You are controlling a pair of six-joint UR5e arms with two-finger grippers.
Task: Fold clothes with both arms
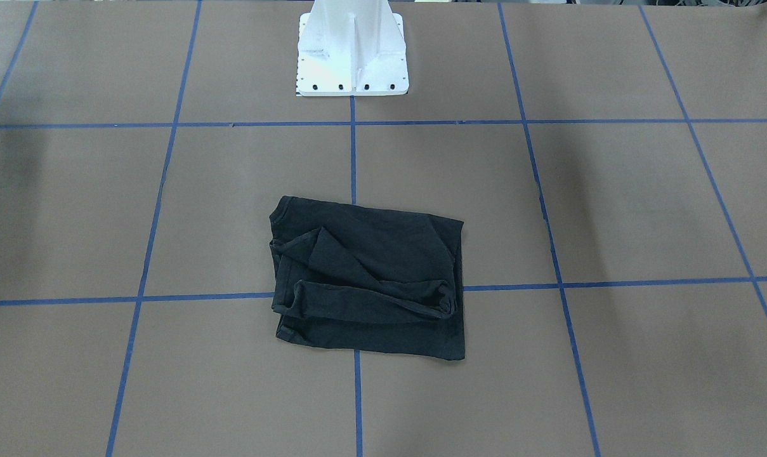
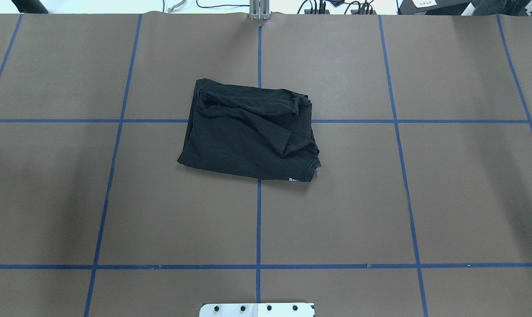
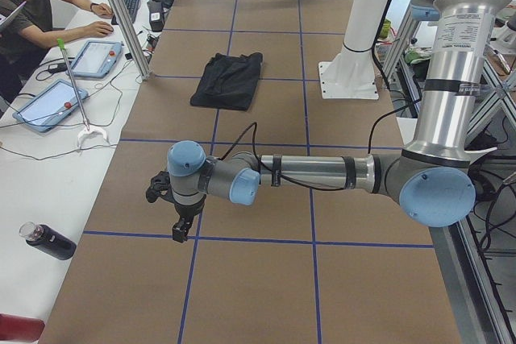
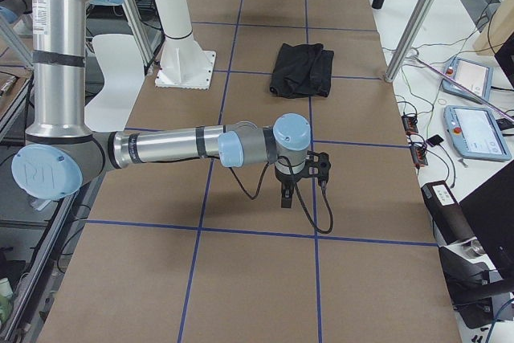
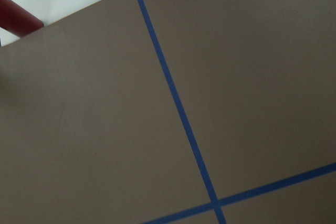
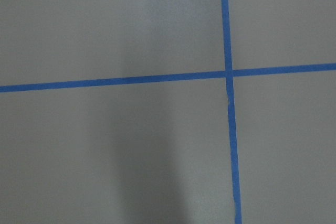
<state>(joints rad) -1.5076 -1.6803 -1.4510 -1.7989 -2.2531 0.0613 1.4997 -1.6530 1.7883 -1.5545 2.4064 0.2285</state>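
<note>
The black T-shirt (image 1: pixel 370 279) lies folded into a rough rectangle at the table's middle, plain side up, with a rolled crease across it (image 2: pixel 248 132). A sliver of white print peeks out at its near hem in the overhead view. It also shows small in the side views (image 3: pixel 230 80) (image 4: pixel 301 70). My left gripper (image 3: pixel 181 230) hangs over bare table far from the shirt, toward the table's left end. My right gripper (image 4: pixel 285 198) hangs likewise toward the right end. Both show only in side views, so I cannot tell whether they are open or shut. The right wrist view shows only table; the left also shows a red and a dark cylinder at the table's edge.
Brown table cover with blue tape grid (image 2: pixel 259 220). The white pedestal base (image 1: pixel 351 57) stands at the robot's side. A person sits at a side bench with tablets (image 3: pixel 48 106) and a dark bottle (image 3: pixel 44 241). More tablets (image 4: pixel 474 130) lie on the other side.
</note>
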